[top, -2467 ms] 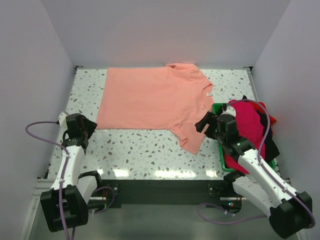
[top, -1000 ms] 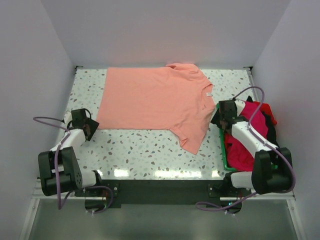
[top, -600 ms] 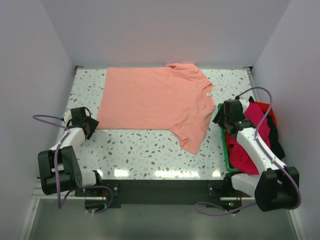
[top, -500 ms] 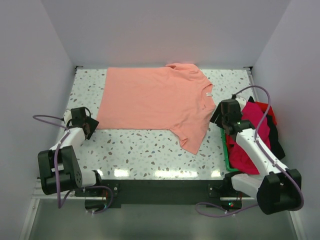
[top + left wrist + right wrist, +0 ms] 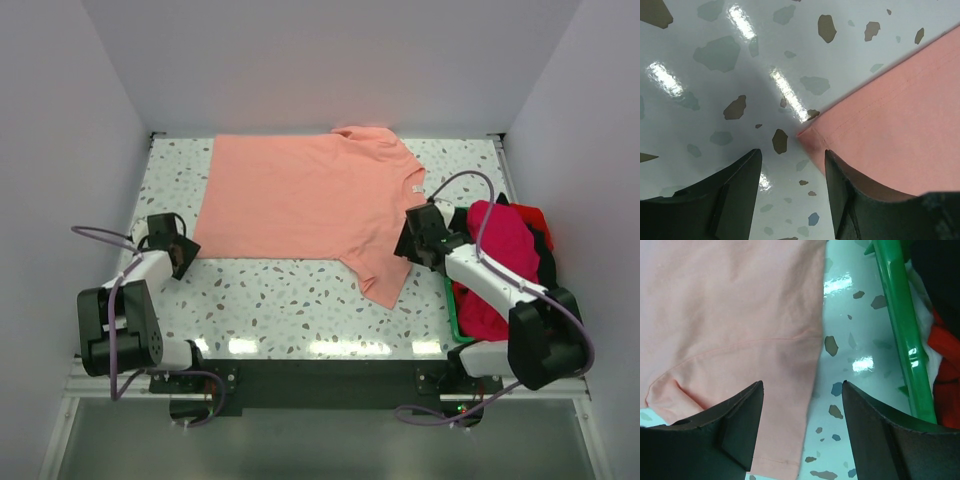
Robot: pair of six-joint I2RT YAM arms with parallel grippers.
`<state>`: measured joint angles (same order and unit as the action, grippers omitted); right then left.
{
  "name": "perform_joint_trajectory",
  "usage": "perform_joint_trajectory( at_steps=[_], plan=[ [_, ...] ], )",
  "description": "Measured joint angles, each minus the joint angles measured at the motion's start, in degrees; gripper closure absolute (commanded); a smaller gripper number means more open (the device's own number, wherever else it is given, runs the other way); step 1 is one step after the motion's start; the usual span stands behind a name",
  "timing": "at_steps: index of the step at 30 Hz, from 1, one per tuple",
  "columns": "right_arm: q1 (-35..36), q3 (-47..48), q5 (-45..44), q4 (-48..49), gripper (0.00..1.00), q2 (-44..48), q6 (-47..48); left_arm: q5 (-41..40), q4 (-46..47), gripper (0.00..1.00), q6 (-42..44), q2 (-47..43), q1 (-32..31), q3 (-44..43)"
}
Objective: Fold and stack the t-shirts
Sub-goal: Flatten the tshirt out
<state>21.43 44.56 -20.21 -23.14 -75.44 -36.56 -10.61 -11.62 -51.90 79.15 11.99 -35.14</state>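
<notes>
Black fingers (image 5: pixel 735 195) spread apart, the left hand (image 5: pixel 792 167) sits low over the speckled counter (image 5: pixel 740 75). It grips nothing. The near-left hem corner (image 5: pixel 807 135) of the salmon-pink t-shirt (image 5: pixel 900 130) lies in the gap between the two fingers. Whether either finger touches the cloth cannot be told.

The right hand (image 5: pixel 802 405) is likewise open and empty, its fingers set wide above the shirt's near sleeve (image 5: pixel 740 375). One finger is over the cloth, the other over bare counter just beside the rim of the green tray (image 5: pixel 900 325).

Seen from above, the left hand (image 5: pixel 180 250) is at the shirt's near-left corner and the right hand (image 5: pixel 412 240) at its right edge, next to the sleeve (image 5: pixel 385 275). The salmon-pink t-shirt (image 5: pixel 310 205) lies spread flat across the far half of the counter (image 5: pixel 290 300), collar to the right, with its far sleeve rumpled at the back edge.

The green tray (image 5: pixel 449 300) stands at the right side of the counter. It is heaped with a crumpled magenta t-shirt (image 5: pixel 505 245), with a red t-shirt (image 5: pixel 532 215) and a black t-shirt (image 5: pixel 546 268) bunched beneath and behind it.
</notes>
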Motion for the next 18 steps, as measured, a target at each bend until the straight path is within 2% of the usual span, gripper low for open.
perform_joint_trajectory(
  at_steps=[11, 13, 17, 18],
  plan=[
    [0.0, 0.0, 0.0, 4.2, 0.33, -7.2, 0.1, -3.6, 0.7, 0.44, -0.4, 4.9, -3.5, -3.8],
    [0.0, 0.0, -0.1, 4.6, 0.32, -8.2, 0.1, -4.5, 0.8, 0.48, -0.9, 5.7, -4.3, -4.5],
    [0.0, 0.0, -0.1, 5.0, 0.32, -9.6, 0.1, -5.8, 0.9, 0.65, -1.6, 6.8, -5.4, -4.9],
    [0.0, 0.0, -0.2, 5.2, 0.32, -10.0, 0.1, -6.1, 0.9, 0.74, -1.7, 7.0, -5.6, -5.0]
  ],
)
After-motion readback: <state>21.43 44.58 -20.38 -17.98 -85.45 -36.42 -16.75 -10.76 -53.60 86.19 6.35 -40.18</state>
